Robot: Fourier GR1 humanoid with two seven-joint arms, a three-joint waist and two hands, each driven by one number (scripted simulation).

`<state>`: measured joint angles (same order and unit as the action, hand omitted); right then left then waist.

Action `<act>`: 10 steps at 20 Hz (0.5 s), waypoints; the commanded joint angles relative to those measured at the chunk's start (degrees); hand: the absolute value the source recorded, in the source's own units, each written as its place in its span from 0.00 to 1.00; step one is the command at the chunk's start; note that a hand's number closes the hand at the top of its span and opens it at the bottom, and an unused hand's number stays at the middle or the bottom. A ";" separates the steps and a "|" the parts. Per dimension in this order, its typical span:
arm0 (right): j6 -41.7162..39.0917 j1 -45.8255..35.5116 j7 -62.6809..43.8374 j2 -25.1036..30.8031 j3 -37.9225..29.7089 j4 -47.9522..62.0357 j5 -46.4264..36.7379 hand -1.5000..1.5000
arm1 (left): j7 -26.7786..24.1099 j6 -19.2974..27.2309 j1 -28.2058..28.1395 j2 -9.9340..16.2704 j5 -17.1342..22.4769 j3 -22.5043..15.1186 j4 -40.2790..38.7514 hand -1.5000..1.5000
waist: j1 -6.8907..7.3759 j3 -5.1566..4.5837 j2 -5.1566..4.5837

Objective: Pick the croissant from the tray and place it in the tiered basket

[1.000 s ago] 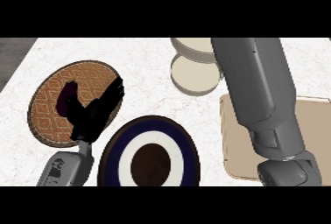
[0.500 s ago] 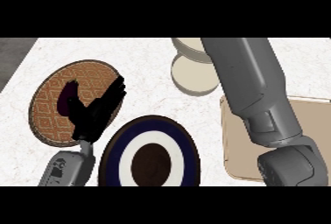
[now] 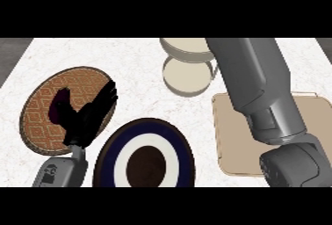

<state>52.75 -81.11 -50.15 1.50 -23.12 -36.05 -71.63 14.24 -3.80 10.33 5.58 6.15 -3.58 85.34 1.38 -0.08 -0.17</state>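
Note:
The tiered basket shows as two beige round tiers, the nearer one [image 3: 186,75] and the farther one [image 3: 183,44] at the picture's top. A beige tray [image 3: 314,115] lies at the right. My grey right forearm [image 3: 258,88] runs across the tray's left part and up past the basket's right side. Its hand is out of sight beyond the top. No croissant shows; the arm covers much of the tray. My left hand [image 3: 83,117] rests open, fingers up, over a brown woven round mat [image 3: 47,104].
A dark blue and white plate [image 3: 144,159] with a brown centre lies at the front, between the arms. The counter's dark left edge [image 3: 9,57] shows at the far left.
The right forearm has stayed about where it was over the tray. The left hand has stayed where it was.

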 commanded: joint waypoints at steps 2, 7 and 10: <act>-0.88 5.21 -9.91 -1.43 0.91 -8.28 -4.72 0.00 | -1.38 1.32 -3.38 0.45 -0.69 1.34 0.14 0.50 | -3.10 0.06 1.33; -10.88 14.87 -9.03 -1.48 8.18 -21.40 1.62 0.00 | 0.67 0.11 -4.15 1.43 1.29 2.58 0.81 0.50 | -4.65 0.19 2.41; -17.95 14.67 -12.78 -1.50 14.71 -27.03 4.10 0.00 | -0.01 1.63 -2.23 0.26 0.01 2.13 -0.52 0.50 | -5.15 0.13 2.78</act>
<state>42.86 -69.75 -59.56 0.08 -14.25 -55.85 -70.63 13.68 -2.74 7.55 6.05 6.40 -1.48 84.72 -2.94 0.04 1.98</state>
